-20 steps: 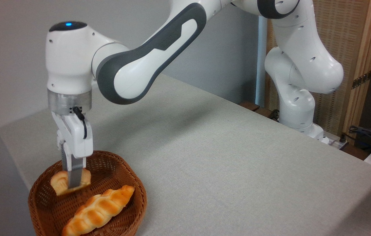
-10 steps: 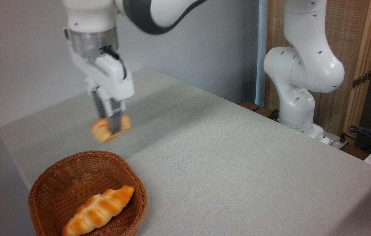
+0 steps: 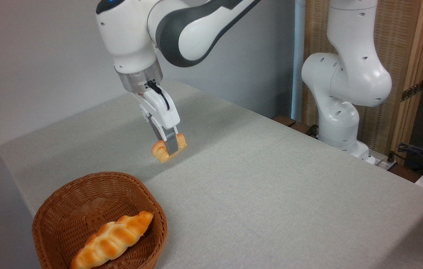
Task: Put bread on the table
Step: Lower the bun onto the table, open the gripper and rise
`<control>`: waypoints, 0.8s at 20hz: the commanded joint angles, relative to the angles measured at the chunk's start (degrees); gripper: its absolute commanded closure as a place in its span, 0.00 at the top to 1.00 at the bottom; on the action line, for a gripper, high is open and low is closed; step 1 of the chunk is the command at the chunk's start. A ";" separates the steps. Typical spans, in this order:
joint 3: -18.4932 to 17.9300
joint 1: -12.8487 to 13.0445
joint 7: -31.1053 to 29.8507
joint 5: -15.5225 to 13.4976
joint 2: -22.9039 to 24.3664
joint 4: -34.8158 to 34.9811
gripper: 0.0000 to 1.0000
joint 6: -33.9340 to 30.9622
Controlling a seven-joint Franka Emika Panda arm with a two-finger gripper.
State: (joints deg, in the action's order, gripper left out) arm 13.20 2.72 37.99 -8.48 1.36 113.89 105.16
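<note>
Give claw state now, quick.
Claw: closed on the small round golden-orange bun, held in the air over the grey-beige cloth table.

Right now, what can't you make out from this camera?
- Whether the bread touches the table: single angle.
- Bread's middle: hidden behind the gripper finger.
- Braided loaf lower end and basket front: cut by the bottom edge.
</note>
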 commanded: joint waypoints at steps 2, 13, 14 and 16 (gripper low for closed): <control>0.07 0.00 0.51 -0.31 0.13 1.16 1.00 0.92; 0.07 0.00 0.68 3.55 -1.10 1.24 1.00 0.75; 0.07 0.00 0.68 4.86 -0.84 1.16 1.00 0.75; -0.02 -0.09 0.68 8.72 0.21 0.54 1.00 0.75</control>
State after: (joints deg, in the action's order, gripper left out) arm 13.32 2.71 38.06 -4.08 0.06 114.93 105.29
